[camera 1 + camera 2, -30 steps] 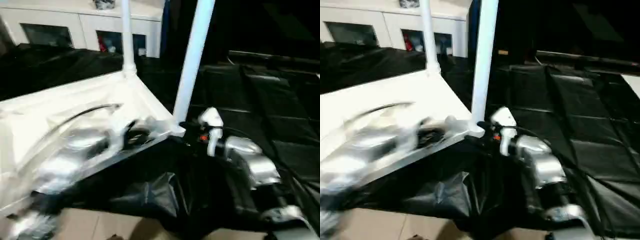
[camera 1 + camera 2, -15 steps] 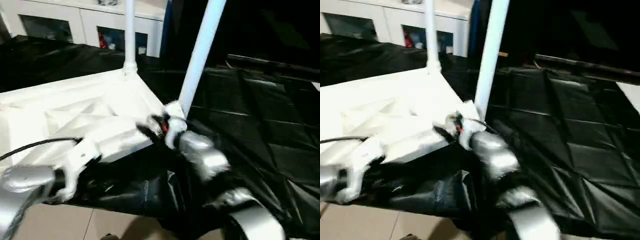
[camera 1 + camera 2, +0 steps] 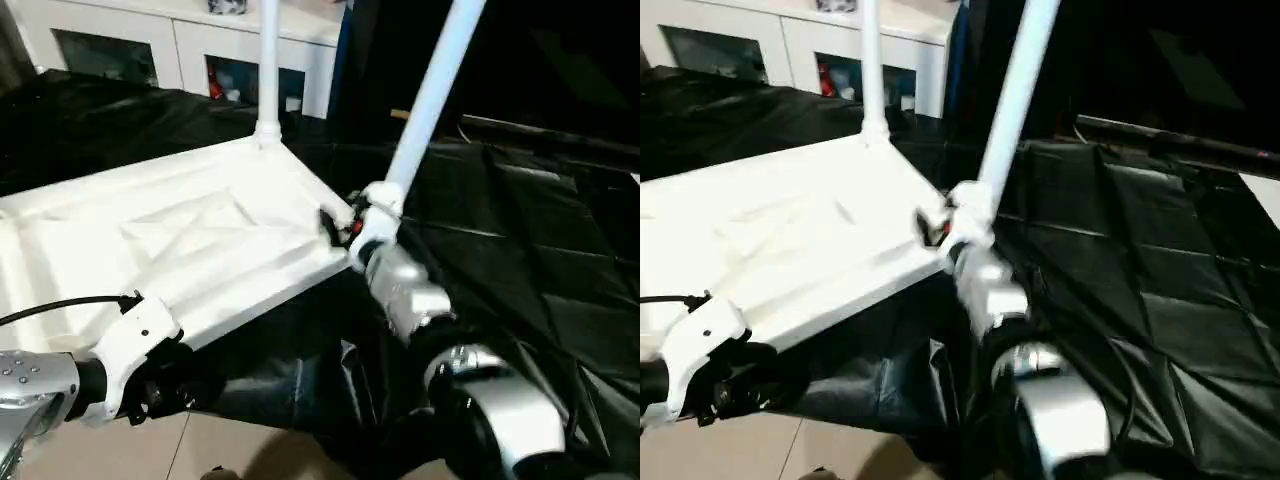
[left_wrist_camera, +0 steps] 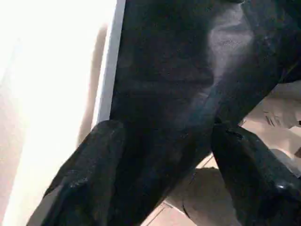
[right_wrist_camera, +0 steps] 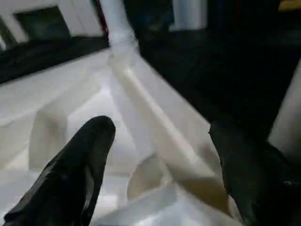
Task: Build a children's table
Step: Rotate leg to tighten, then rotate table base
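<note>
We see the table top (image 3: 170,250) lying underside up on the black-draped bench (image 3: 540,260), with 2 legs (image 3: 268,60) standing in its right-hand corner sockets. Our right gripper (image 5: 160,155) hovers spread over the rim; our left gripper (image 4: 164,160) hangs spread beside the near edge.

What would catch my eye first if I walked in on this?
The big white tabletop lying upside down on black sheeting, with two white legs already standing up from its right-hand corners. The right end effector sits open at the nearer of those corners, and the left end effector is open by the tabletop's near edge.
</note>
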### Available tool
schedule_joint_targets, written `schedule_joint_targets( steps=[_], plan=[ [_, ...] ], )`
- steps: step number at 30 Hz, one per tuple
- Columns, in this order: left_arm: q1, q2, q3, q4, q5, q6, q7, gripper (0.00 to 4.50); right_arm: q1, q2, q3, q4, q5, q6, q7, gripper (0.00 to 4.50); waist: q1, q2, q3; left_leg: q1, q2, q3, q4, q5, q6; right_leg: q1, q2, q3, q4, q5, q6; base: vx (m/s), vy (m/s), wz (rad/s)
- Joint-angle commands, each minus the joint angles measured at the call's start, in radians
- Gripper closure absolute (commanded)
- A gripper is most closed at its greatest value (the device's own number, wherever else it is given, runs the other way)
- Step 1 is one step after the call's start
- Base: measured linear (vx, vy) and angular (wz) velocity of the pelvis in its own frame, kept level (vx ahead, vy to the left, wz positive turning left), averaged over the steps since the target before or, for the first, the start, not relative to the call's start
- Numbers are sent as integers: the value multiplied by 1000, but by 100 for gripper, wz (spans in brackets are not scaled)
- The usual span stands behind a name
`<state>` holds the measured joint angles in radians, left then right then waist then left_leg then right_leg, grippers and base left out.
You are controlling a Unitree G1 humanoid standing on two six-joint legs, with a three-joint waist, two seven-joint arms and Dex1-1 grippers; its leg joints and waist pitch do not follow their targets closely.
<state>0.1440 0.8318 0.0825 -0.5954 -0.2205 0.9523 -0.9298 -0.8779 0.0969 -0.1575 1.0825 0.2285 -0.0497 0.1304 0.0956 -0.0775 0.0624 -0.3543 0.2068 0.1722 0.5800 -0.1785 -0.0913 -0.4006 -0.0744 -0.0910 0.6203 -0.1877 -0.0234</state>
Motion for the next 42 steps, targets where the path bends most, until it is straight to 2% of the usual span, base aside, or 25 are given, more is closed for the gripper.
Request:
schedule_joint_targets(
  steps=[1,3,4,5,6,8,9,10,12,15,19,23,25,29,30,32,34,35,36,37,38,39,40,41,42],
  plan=[
    [-15,24,4,4,15,-6,12,77,-24,-76,-64,36,27,-32,-56,80,-5,49,-55,17,23,-8,-79,-347,-70,29,-60,60,-68,-260,-136,0,0,0],
    [-25,29,-1,11,15,-9,14,61,-40,-98,-81,54,35,-41,-64,80,-2,45,-55,20,23,-7,-76,-360,-69,26,-59,60,-69,-272,-140,0,0,0],
    [-29,33,-3,16,15,-14,16,61,-47,-106,-89,63,38,-44,-66,80,2,51,-53,24,23,-5,-74,-378,-72,20,-58,60,-73,-278,-141,0,0,0],
    [-34,37,-7,22,18,-20,20,49,-53,-117,-94,70,39,-48,-69,80,3,50,-53,23,23,-6,-74,-381,-73,21,-58,60,-71,-281,-142,0,0,0],
    [-51,43,-13,43,26,-43,34,40,-72,-144,-112,99,38,-63,-70,80,8,56,-55,22,22,-8,-73,-391,-76,22,-59,59,-70,-292,-140,0,0,0],
    [-51,43,-13,43,26,-43,34,35,-72,-144,-112,99,38,-63,-70,80,8,53,-55,20,22,-9,-73,-392,-75,23,-59,59,-70,-292,-142,0,0,0],
    [-63,45,-14,55,29,-53,39,28,-84,-166,-118,117,34,-72,-67,80,7,55,-56,12,21,-12,-73,-378,-75,30,-61,58,-65,-285,-144,0,0,0],
    [-67,46,-13,59,30,-56,39,19,-87,-176,-119,121,33,-72,-65,80,8,55,-56,16,21,-10,-71,-382,-74,26,-61,59,-68,-285,-146,0,0,0],
    [-76,46,-13,69,37,-72,49,8,-96,-202,-123,137,35,-81,-65,80,9,52,-56,15,21,-10,-70,-379,-72,28,-61,58,-67,-292,-148,0,0,0],
    [-89,33,-9,91,52,-100,75,3,-100,-227,-134,145,37,-87,-71,80,15,53,-54,23,21,-7,-66,-397,-68,20,-58,58,-72,-312,-143,0,0,0],
    [-101,25,-15,124,68,-140,104,3,-101,-259,-149,160,32,-96,-74,80,20,52,-59,10,20,-7,-64,-340,-58,29,-58,57,-63,-268,-149,0,0,0],
    [-147,0,-43,197,99,-213,148,3,-99,-316,-158,178,27,-108,-82,80,24,56,-61,8,19,-7,-61,-313,-59,31,-57,55,-58,-226,-159,0,0,0],
    [-161,-11,-56,211,103,-227,152,3,-100,-330,-162,180,29,-110,-83,80,25,54,-64,8,19,-7,-59,-308,-58,33,-58,55,-56,-217,-161,0,0,0],
    [-191,-58,-79,243,96,-274,170,3,-95,-359,-175,182,23,-117,-87,80,27,62,-67,4,18,-5,-55,-279,-55,36,-57,54,-50,-162,-175,0,0,0],
    [-194,-66,-80,248,93,-279,172,3,-93,-364,-176,183,22,-119,-89,80,30,59,-68,2,18,-5,-54,-268,-53,38,-57,54,-49,-145,-180,0,0,0],
    [-189,-76,-77,252,77,-302,159,3,-87,-374,-178,184,21,-121,-92,80,31,62,-70,0,17,-5,-52,-256,-50,41,-58,53,-45,-131,-184,0,0,0],
    [-170,-109,-44,237,6,-346,114,3,-76,-381,-180,183,22,-122,-81,80,33,60,-69,0,17,-3,-51,-256,-47,41,-58,54,-48,-133,-190,0,0,0],
    [-155,-120,-25,228,-35,-369,85,3,-70,-381,-179,181,23,-120,-65,80,33,59,-69,-5,16,-3,-50,-246,-42,45,-61,54,-46,-130,-197,0,0,0],
    [-141,-127,-4,220,-66,-363,71,3,-62,-379,-172,176,20,-118,-40,80,31,66,-67,-3,16,-2,-50,-258,-42,40,-57,54,-48,-125,-200,0,0,0],
    [-138,-129,2,219,-72,-358,69,3,-60,-378,-169,174,18,-117,-33,80,30,66,-67,-1,17,-2,-50,-264,-39,39,-55,53,-48,-127,-199,0,0,0],
    [-106,-109,40,218,-83,-342,54,3,-41,-374,-144,154,3,-121,16,80,30,69,-67,0,17,-2,-50,-275,-35,39,-54,53,-48,-138,-199,0,0,0],
    [-83,-94,67,217,-90,-332,44,3,-27,-371,-126,139,-8,-124,51,80,26,65,-64,-5,17,-3,-52,-282,-27,44,-55,53,-52,-159,-195,0,0,0],
    [-83,-94,67,217,-90,-332,44,3,-27,-371,-126,139,-8,-124,51,80,26,65,-65,-5,17,-4,-52,-282,-25,44,-56,53,-53,-170,-192,0,0,0],
    [-46,-81,129,222,-106,-337,23,3,2,-370,-92,108,-35,-129,110,80,19,61,-61,-8,16,-4,-54,-289,-16,45,-56,54,-59,-202,-187,0,0,0],
    [-46,-81,129,222,-106,-337,23,3,2,-370,-92,108,-35,-129,110,80,18,63,-61,-6,17,-5,-54,-294,-17,44,-58,53,-61,-223,-185,0,0,0]
  ],
)
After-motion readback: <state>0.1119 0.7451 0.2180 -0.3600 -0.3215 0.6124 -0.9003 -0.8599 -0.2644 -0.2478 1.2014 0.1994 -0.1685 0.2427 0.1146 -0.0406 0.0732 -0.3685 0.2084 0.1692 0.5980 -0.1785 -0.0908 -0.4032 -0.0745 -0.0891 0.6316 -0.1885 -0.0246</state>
